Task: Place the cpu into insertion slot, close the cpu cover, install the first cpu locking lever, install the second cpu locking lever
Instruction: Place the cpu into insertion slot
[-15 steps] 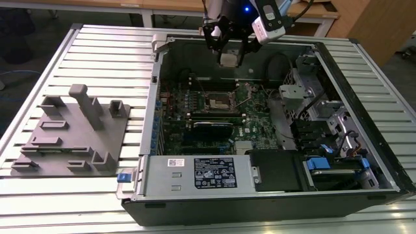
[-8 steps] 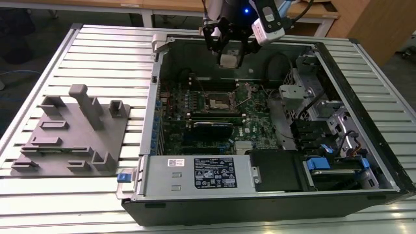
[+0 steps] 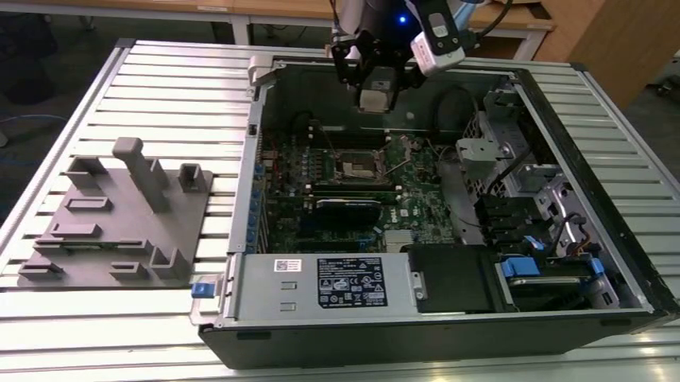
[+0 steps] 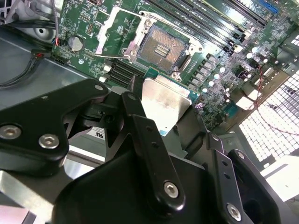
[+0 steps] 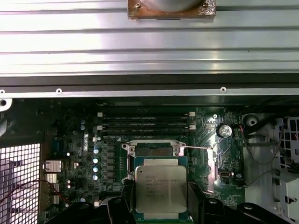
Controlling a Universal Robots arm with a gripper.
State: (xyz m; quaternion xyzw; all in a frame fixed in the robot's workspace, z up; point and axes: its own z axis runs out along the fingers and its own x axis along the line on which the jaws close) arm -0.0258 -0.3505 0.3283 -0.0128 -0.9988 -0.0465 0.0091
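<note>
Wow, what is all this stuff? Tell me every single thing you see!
table: one, silver slats, under everything
computer case: one, black, lying open on the table
fixture plate: one, grey, beside the case on the exterior view's left
power supply box: one, silver, inside the case
circuit board: one, green, on the case floor
memory slots: several, black, long, on the board
insertion slot: one, dark centre with silver rim, on the board, empty
cpu cover: one, silver, swung open beside the slot
cpu: one, silver, held above the board
end effector: one, black, shut on the cpu
</note>
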